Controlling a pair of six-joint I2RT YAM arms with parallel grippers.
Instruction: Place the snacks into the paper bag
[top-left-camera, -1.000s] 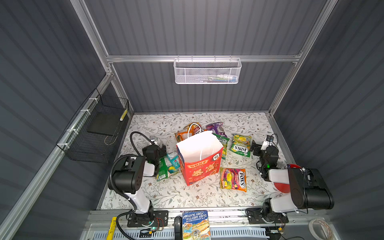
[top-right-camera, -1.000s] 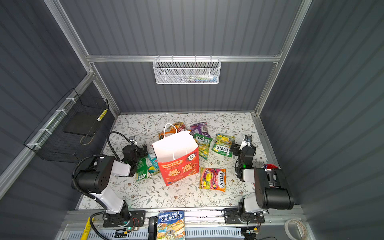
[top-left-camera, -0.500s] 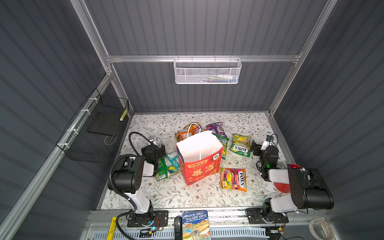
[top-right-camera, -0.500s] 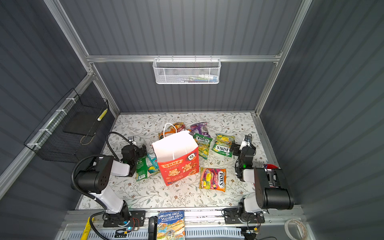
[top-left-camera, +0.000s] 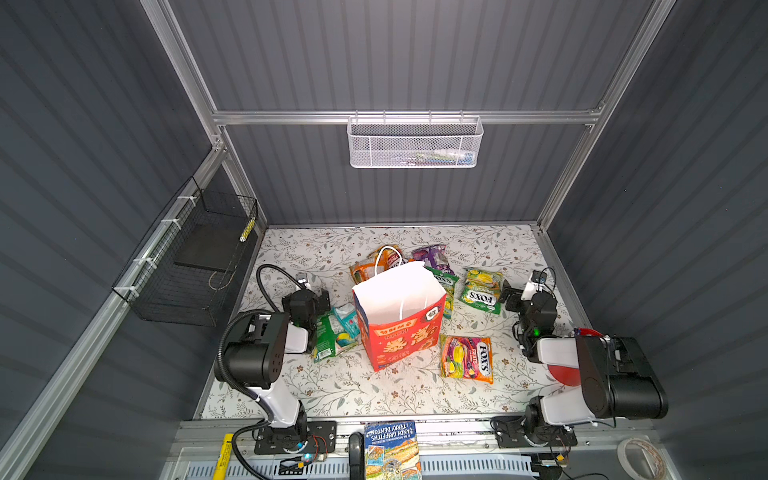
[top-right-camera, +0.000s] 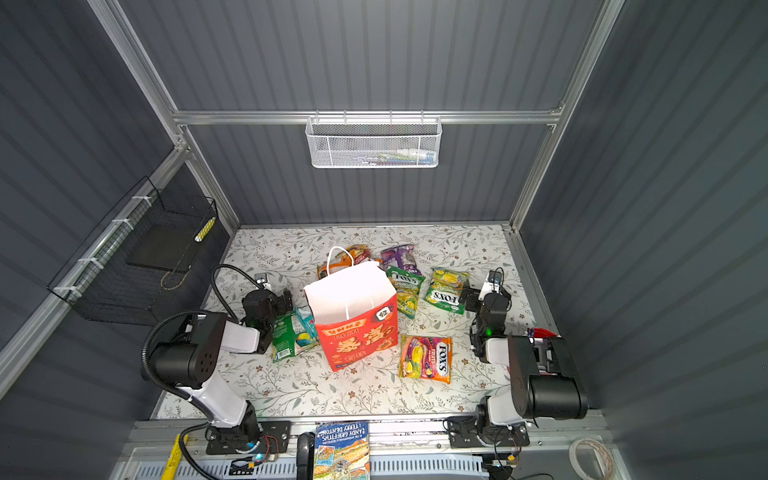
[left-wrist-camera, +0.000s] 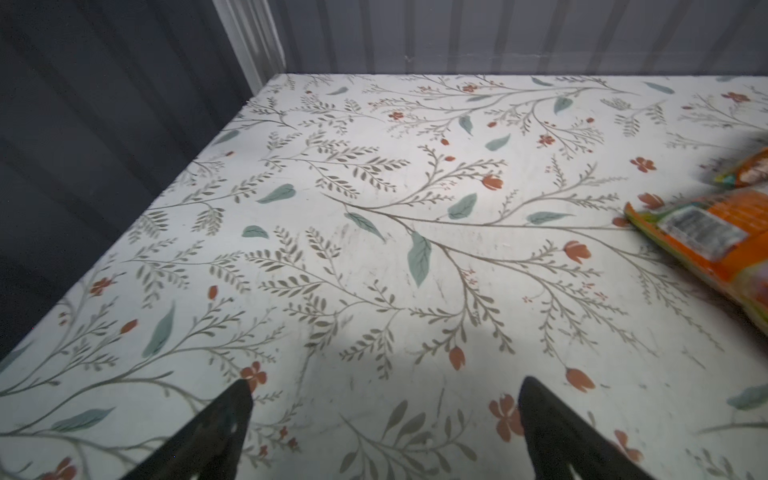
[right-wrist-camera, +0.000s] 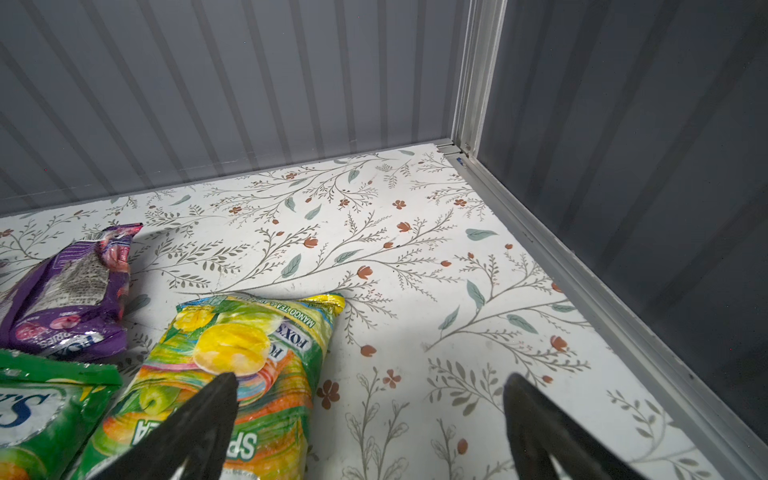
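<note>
Both claws are gaping wide w/ nothing in them: left claw (left-wrist-camera: 384, 384) is hovering over bare tabletop (left-wrist-camera: 374, 208), right claw (right-wrist-camera: 370, 376) is hanging right by the green-yellow packet (right-wrist-camera: 232, 345). Paper bag (top-left-camera: 399, 328) is standing upright mid-tabletop, snacks (top-left-camera: 467, 358) lying flat all around it.

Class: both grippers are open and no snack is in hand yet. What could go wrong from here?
The paper bag stands free, so reaching for the green packet close beside it could tip it. The orange packet lies behind the bag by its cord handle, which could get snagged.
</note>
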